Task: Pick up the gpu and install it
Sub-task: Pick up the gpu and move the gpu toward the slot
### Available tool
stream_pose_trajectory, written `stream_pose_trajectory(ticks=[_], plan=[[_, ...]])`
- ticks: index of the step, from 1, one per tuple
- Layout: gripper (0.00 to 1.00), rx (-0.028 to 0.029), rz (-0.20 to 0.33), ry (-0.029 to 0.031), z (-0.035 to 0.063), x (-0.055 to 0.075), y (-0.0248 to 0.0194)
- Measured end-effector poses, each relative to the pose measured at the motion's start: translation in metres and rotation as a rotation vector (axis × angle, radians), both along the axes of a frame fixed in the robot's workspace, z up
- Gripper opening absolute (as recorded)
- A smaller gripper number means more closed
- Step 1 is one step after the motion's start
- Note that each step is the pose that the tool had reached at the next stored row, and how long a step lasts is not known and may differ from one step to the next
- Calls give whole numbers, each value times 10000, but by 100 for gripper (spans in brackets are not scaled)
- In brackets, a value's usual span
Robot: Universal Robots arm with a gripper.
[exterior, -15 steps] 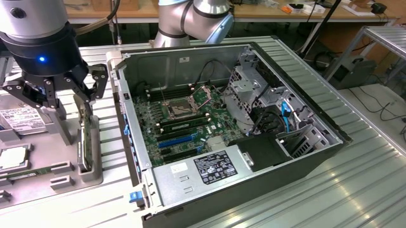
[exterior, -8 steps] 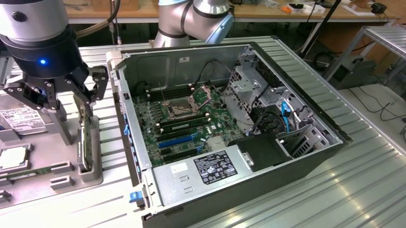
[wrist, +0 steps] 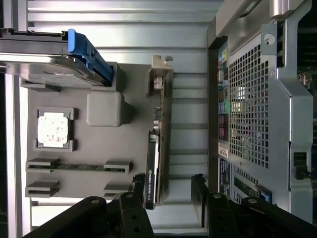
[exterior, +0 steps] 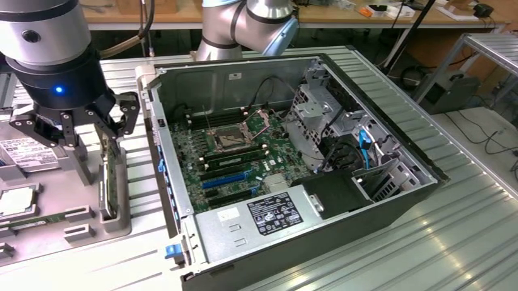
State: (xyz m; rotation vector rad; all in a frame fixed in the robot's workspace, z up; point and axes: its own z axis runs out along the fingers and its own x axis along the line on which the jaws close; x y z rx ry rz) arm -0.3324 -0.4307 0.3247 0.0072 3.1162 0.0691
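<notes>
The gpu (exterior: pixel 108 182) stands on its long edge in a slot of the grey parts holder (exterior: pixel 121 227), at the exterior view's left of the open computer case. In the wrist view the gpu (wrist: pixel 154 163) is seen edge-on, with its pale metal bracket (wrist: pixel 159 74) at the far end. My gripper (exterior: pixel 91 134) hangs just above the card. The gripper (wrist: pixel 167 196) is open, one black finger on each side of the card's line, and nothing is held. The card lies nearer to one finger (wrist: pixel 136 193) than to the other.
The holder (wrist: pixel 89 144) also carries a hard drive (wrist: pixel 54 64) with a blue clip, a processor chip (wrist: pixel 52 129), a memory stick (wrist: pixel 74 166) and a grey post (wrist: pixel 105 109). The open case (exterior: pixel 380 151) with its motherboard (exterior: pixel 235 157) lies close beside it; the case's rear panel (wrist: pixel 257 99) shows too.
</notes>
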Motion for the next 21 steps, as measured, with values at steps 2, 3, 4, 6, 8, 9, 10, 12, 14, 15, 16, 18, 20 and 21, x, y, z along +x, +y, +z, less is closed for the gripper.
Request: stream_pose_trajectory(ticks=[2,3,4,6,8,9,10,12,14,15,16,18,20,21], plan=[[50,0,0,1,-20,0,0],[50,0,0,0,-33,0,0],[50,1,0,0,-40,0,0],[50,3,0,0,-58,0,0],[50,4,0,0,-79,0,0],[50,6,0,0,-89,0,0],[50,8,0,0,-98,0,-1],[50,11,0,0,-115,0,0],[50,10,0,0,-130,0,-1],[50,11,0,0,-136,0,-1],[50,11,0,0,-143,0,-1],[50,11,0,0,-162,0,-1],[50,10,0,1,-186,0,-1],[50,10,0,1,-204,0,-1]])
